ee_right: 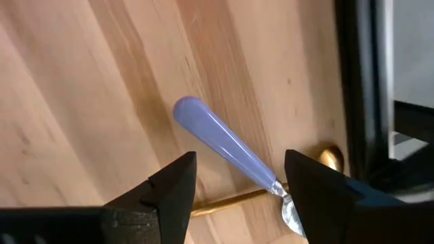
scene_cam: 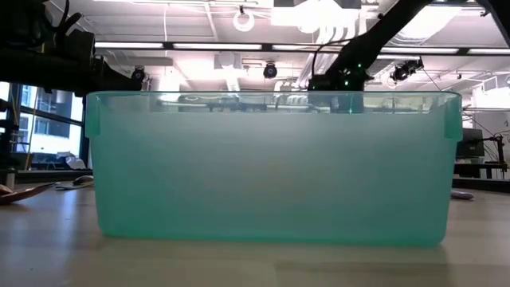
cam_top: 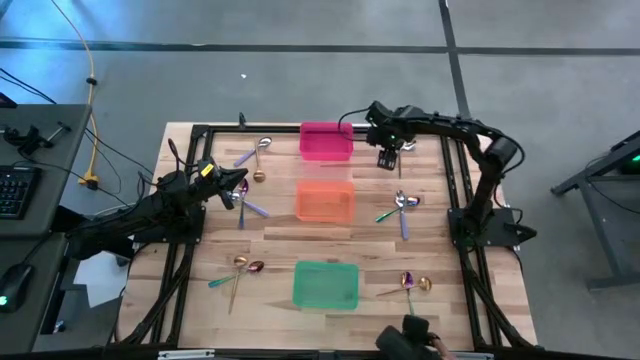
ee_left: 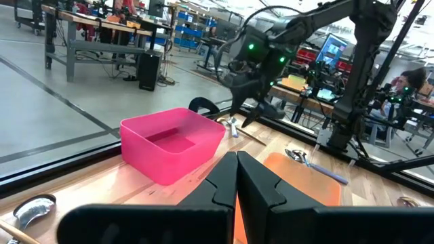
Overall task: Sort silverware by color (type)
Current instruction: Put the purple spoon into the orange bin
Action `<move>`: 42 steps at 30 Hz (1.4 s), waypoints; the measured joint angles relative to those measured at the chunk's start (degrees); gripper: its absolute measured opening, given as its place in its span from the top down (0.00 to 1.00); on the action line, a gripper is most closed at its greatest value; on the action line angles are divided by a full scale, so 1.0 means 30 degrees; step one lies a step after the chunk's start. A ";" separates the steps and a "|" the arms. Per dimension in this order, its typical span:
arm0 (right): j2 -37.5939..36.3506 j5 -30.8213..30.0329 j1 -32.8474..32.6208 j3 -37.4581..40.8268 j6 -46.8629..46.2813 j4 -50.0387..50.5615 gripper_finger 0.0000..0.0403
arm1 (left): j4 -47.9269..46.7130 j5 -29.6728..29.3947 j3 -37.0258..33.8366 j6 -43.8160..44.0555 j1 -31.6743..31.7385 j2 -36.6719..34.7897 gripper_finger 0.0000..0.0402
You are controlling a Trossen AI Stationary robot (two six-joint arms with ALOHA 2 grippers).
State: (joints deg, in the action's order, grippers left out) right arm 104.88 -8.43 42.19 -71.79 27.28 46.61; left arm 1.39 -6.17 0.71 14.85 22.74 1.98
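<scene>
Right gripper [ee_right: 234, 186] spread wide, holding nothing, straddling blue-handled spoon [ee_right: 224, 144]: light, stiff, slick, lying flat, so pinch mid-handle low against table [ee_right: 81, 102].

Looking like a robotics lab or industrial workshop. Open concrete floor [cam_top: 300, 90] with taped lines stretching around the wooden tabletop [cam_top: 270, 235]. Strip lights [scene_cam: 199, 45] and exposed ducting [scene_cam: 335, 24] running overhead. Workbenches [ee_left: 81, 34] and blue parts bins [ee_left: 193, 24] sitting across the hall, monitors [ee_left: 332, 51] glowing. Keyboard [cam_top: 15, 190] and mouse [cam_top: 10, 285] sitting on a side desk, cables trailing.
</scene>
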 joint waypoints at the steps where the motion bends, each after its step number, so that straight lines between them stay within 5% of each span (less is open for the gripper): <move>1: 0.0194 -0.0017 0.0071 0.0000 0.0218 0.0007 0.49 | 0.0000 0.0006 0.0000 0.0001 0.0001 0.0000 1.00; 16: 0.2178 0.0024 0.1185 -0.0002 0.1249 -0.0566 0.55 | -0.0007 -0.0001 0.0000 -0.0006 -0.0006 0.0000 1.00; 28: 0.2516 0.0399 0.1275 -0.0432 0.0485 0.0053 0.96 | -0.0001 0.0006 0.0000 -0.0006 0.0001 0.0000 1.00; 35: 0.2600 -0.0033 0.1078 -0.2266 -0.1686 0.2767 0.94 | -0.0005 -0.0001 0.0000 -0.0006 0.0001 0.0000 1.00; 42: 0.2573 0.2114 -0.0739 -0.5131 -0.5464 0.6617 0.99 | -0.0005 0.0004 0.0000 -0.0004 0.0001 0.0000 1.00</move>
State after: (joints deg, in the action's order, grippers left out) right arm 112.60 -2.08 39.98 -87.18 10.89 66.46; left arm 1.37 -6.16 0.71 14.84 22.74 1.98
